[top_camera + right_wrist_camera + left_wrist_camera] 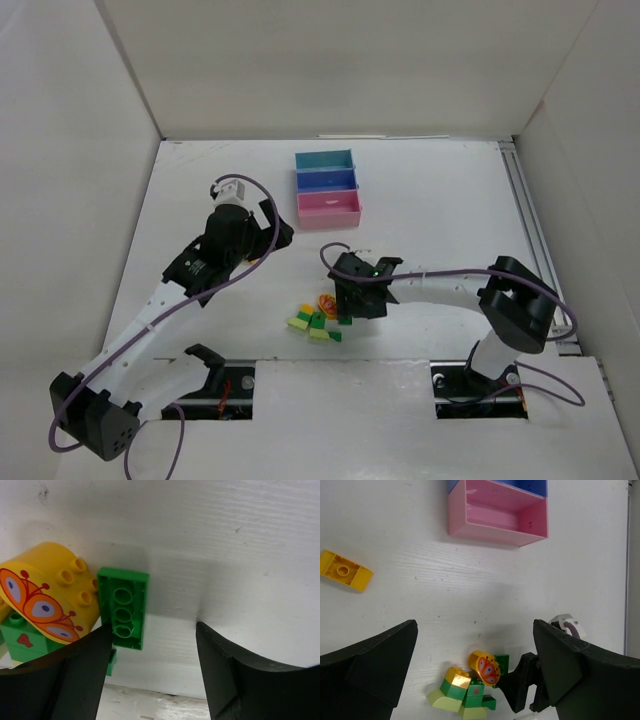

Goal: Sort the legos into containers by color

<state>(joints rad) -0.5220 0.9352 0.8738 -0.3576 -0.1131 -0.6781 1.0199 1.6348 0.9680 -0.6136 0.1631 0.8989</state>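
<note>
From above, the pink tray [328,205] stands at the near end of a row with the blue tray [326,179] and the teal tray [323,159]. The bricks [315,322] lie in a small heap well to the near side of the pink tray, and the right claw [350,300] hangs low at that heap. The left claw [272,232] waits just left of the pink tray.

In the left wrist view, the left claw [475,625] is wide open and carries nothing. One yellow brick [344,570] lies alone, to the left of the pink tray [497,515] in this view and apart from it.

In the right wrist view, the right claw [154,630] is open and grips nothing. A green brick [122,607] lies upside down just beside the butterfly brick [47,600]. It is close against one finger [75,680] and not in the middle of the gap. I judge that the step is to take this green brick. The claw should first shift sideways until the brick is centred. Then it should close on the brick's long sides, so that no finger catches the butterfly brick.
</note>
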